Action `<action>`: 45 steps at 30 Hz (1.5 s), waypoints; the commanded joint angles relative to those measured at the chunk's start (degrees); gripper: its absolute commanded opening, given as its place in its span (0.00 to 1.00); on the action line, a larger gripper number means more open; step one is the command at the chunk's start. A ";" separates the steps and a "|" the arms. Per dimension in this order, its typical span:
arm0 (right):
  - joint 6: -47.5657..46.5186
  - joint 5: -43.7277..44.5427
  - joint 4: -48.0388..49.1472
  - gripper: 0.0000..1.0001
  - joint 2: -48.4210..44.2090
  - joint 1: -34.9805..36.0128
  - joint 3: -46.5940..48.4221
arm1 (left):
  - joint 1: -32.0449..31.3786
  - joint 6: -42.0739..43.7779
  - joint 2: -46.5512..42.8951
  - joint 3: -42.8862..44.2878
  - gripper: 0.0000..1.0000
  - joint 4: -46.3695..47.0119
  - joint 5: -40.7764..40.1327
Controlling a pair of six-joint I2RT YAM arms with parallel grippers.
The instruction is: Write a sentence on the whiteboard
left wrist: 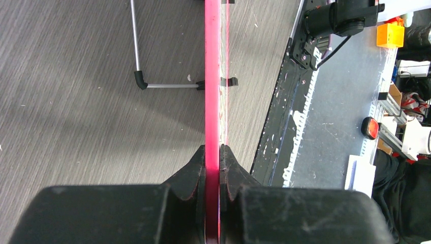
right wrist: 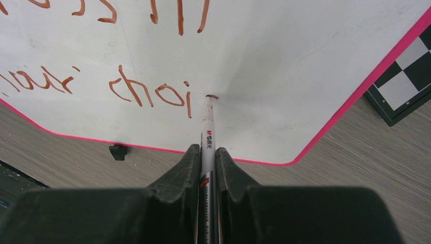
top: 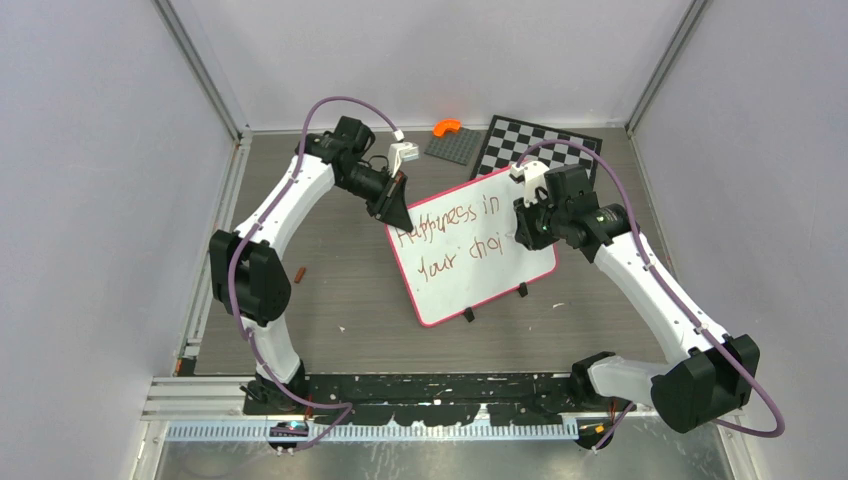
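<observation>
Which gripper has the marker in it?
The right gripper, shut on the marker with its tip on the whiteboard; the left gripper instead clamps the whiteboard's pink edge.

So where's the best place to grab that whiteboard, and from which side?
Pinch its thin pink frame edge-on from the left, as the left claw does: the whiteboard stands propped up, so both faces of that edge are reachable.

The whiteboard (top: 470, 285) sits on the desk (top: 330, 290) between the pincers, its edge inside the left pincer (top: 395, 210), the right pincer's (top: 522, 232) marker (right wrist: 207, 133) touching it beside the sentence (top: 445, 222), with the chessboard (top: 540, 145) behind the right pincer.
</observation>
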 commanded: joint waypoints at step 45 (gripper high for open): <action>-4.02 4.72 2.18 0.00 -0.02 -1.57 2.14 | -2.15 6.43 1.62 -2.50 0.00 -1.64 -9.18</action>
